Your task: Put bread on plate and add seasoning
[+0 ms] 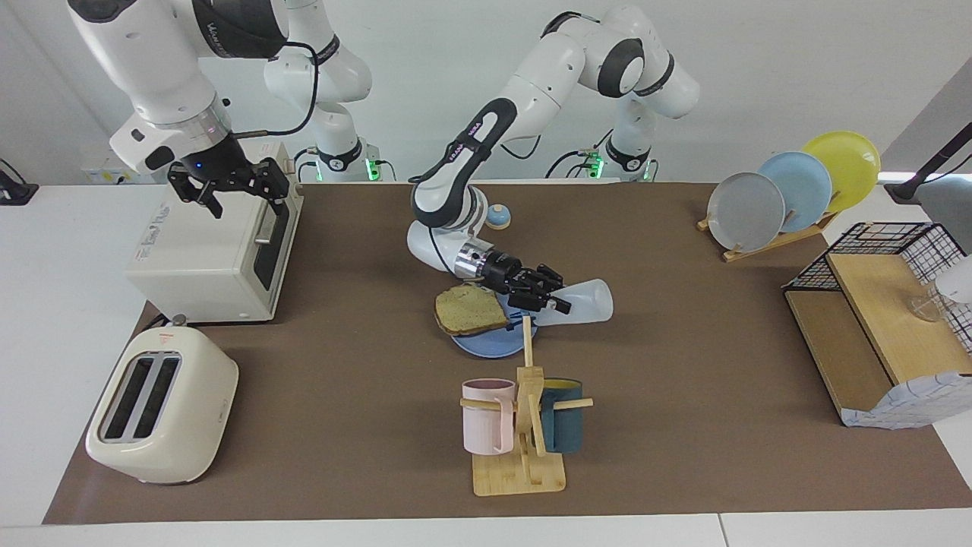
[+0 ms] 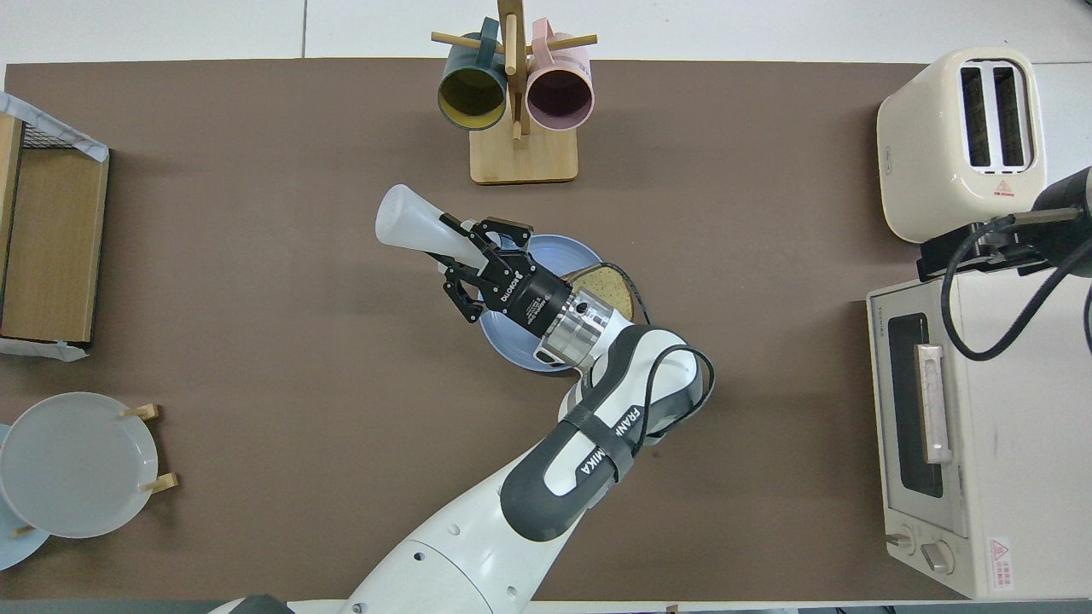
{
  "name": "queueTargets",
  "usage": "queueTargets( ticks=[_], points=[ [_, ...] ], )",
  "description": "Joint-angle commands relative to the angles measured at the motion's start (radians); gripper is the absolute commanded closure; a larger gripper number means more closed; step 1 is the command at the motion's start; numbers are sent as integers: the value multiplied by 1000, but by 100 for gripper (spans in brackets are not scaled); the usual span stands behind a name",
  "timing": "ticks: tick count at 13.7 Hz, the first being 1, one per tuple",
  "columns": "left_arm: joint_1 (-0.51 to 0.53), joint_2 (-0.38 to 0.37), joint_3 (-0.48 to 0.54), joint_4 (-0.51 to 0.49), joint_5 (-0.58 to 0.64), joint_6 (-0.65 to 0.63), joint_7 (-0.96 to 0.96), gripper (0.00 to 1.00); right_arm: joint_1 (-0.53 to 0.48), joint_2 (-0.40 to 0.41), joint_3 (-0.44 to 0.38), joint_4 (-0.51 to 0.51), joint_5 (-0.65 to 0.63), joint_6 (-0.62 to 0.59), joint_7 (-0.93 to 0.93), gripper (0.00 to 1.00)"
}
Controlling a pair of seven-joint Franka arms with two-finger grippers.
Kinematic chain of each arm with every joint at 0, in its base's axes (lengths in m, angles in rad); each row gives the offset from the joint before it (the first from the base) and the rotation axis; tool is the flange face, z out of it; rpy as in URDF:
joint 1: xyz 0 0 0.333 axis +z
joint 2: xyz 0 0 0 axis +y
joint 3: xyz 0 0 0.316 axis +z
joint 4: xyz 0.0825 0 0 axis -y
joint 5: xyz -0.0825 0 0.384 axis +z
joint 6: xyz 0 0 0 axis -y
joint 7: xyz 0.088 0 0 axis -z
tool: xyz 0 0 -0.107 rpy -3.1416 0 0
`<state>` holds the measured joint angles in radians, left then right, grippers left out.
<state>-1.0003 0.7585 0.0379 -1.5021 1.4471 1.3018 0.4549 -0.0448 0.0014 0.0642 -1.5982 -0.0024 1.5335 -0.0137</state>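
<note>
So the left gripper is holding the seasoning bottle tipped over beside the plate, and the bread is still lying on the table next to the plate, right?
Not quite. The bread lies on the plate, not on the table, as the facing view shows. The rest holds: the left gripper holds the seasoning bottle tipped over beside the plate.

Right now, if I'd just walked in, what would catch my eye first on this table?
Mid-table, the left gripper holds the seasoning bottle tipped on its side beside the blue plate, where the bread lies overhanging the rim. The right gripper waits, open, over the toaster oven at the right arm's end. A mug rack stands beside the plate, farther from the robots.
</note>
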Motion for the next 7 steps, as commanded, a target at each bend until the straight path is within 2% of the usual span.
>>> queueTargets(
  ticks=[1, 4, 7],
  points=[
    [-90, -24, 7, -7, -37, -22, 10, 100, -18, 3, 8, 12, 22, -21, -29, 0],
    [-133, -25, 7, -7, -65, -36, 8, 100, -18, 3, 8, 12, 22, -21, -29, 0],
    [-95, -24, 8, -7, -56, -16, 8, 100, -18, 2, 8, 11, 22, -23, -29, 0]
  ],
)
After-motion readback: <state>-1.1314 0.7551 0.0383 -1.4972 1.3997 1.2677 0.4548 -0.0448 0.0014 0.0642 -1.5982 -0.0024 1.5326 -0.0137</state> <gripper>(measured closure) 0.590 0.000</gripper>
